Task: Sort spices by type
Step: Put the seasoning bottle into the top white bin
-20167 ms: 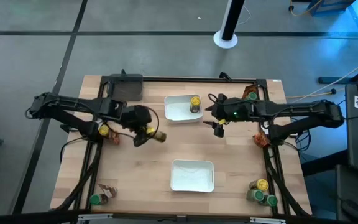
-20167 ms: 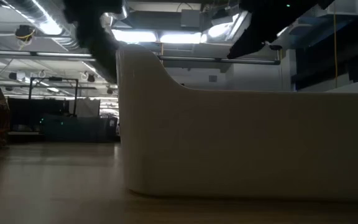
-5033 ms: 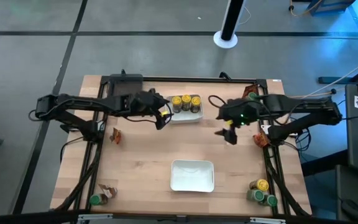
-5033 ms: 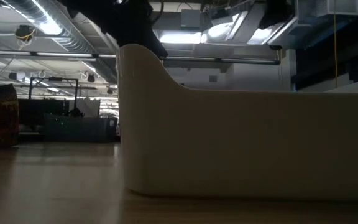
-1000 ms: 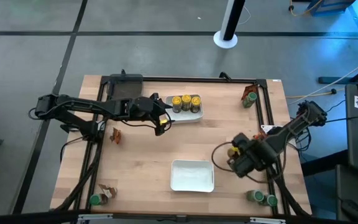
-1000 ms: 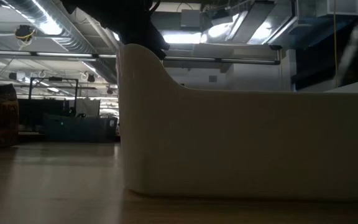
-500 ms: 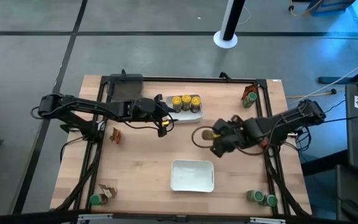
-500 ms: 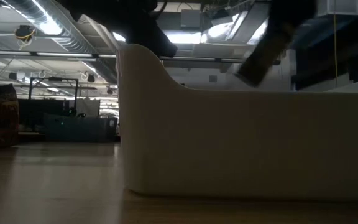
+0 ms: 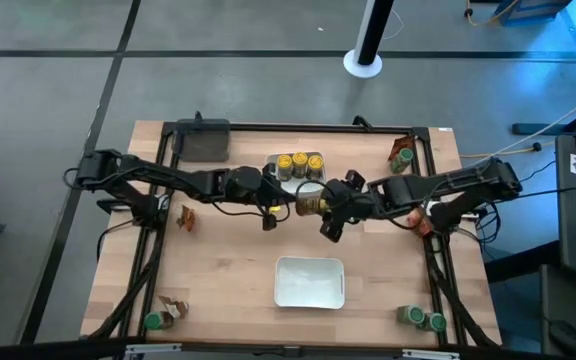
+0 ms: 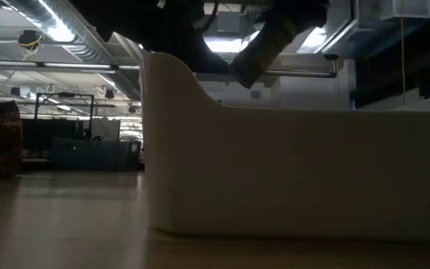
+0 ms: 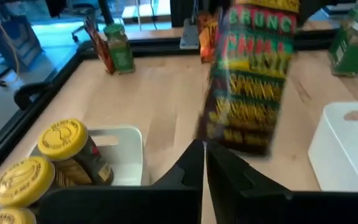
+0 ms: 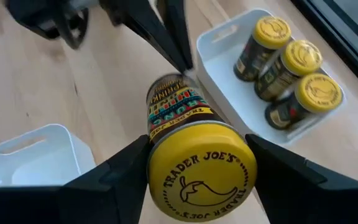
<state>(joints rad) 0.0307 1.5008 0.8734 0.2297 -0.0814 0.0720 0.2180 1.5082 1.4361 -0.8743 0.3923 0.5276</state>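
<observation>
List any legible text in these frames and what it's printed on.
"TRADER JOE'S": yellow lid of the held jar, gripped in the right end effector.
Held jar's side label: colourful lettering, motion-blurred, partly readable ("CRUNCH", "CHILI").
Lids of the three jars in the far tray: the same "TRADER JOE'S" print, partly readable.
Nothing legible on other objects.

Layout around the far tray [image 9: 273, 178]
Three jars [image 9: 299, 162] stand in it; a held jar [image 9: 311, 205] hangs just before it, another tray [image 9: 309, 283] farther before.
</observation>
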